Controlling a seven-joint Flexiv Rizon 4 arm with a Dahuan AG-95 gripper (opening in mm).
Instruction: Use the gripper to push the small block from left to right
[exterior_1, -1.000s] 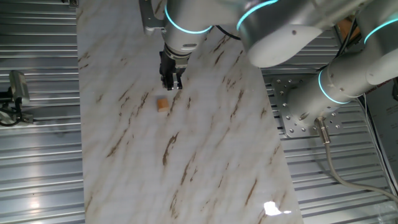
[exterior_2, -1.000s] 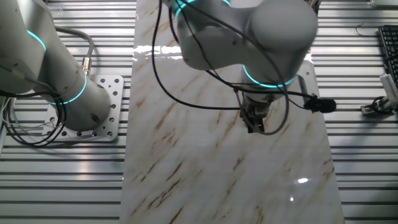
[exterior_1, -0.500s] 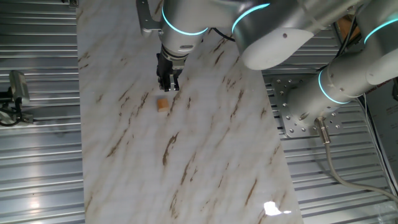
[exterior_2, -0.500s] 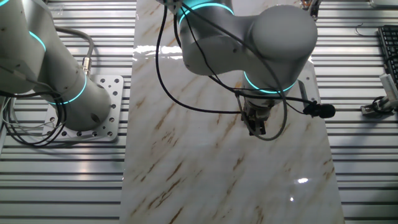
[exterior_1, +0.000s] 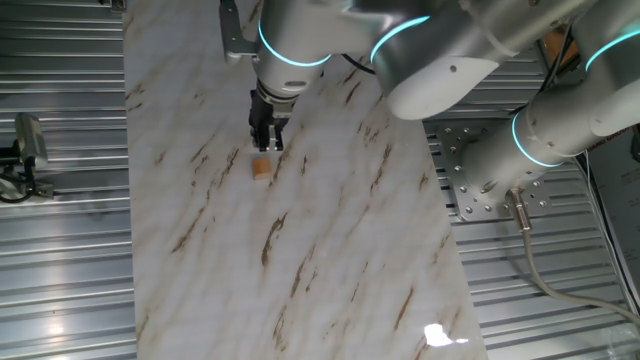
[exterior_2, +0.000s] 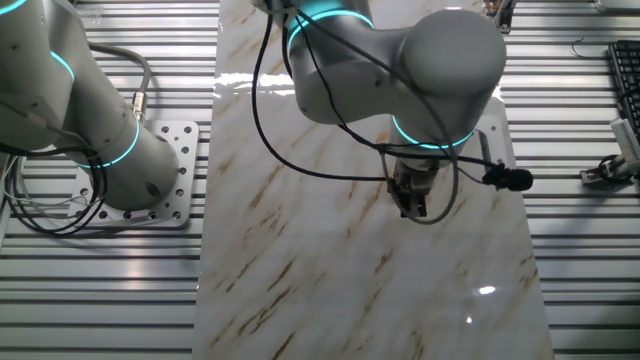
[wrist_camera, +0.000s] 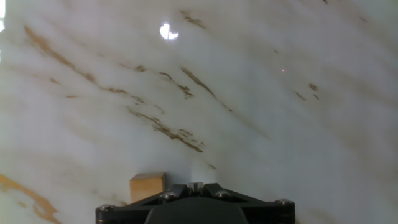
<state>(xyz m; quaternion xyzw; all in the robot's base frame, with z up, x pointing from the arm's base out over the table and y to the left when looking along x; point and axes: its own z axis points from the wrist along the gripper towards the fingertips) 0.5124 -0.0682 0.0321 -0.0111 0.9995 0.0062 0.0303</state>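
Observation:
The small block (exterior_1: 261, 168) is a tan-orange wooden cube lying on the marble table (exterior_1: 330, 250). My gripper (exterior_1: 265, 145) hangs from the silver-white arm with a cyan ring. Its black fingers are pressed together, and its tip is just above and beside the block, very close to it. In the hand view the block (wrist_camera: 147, 186) shows at the bottom, just left of the shut fingers (wrist_camera: 196, 186). In the other fixed view the gripper (exterior_2: 413, 207) points down at the table and the block is hidden behind it.
A second white arm segment with a cyan ring (exterior_1: 560, 125) stands on a bolted base plate (exterior_1: 480, 175) right of the table. Ribbed metal flooring surrounds the table. A black cable with a plug (exterior_2: 510, 179) hangs near the gripper.
My gripper has moved slightly left and down in one fixed view, closing in on the block. The block has not moved.

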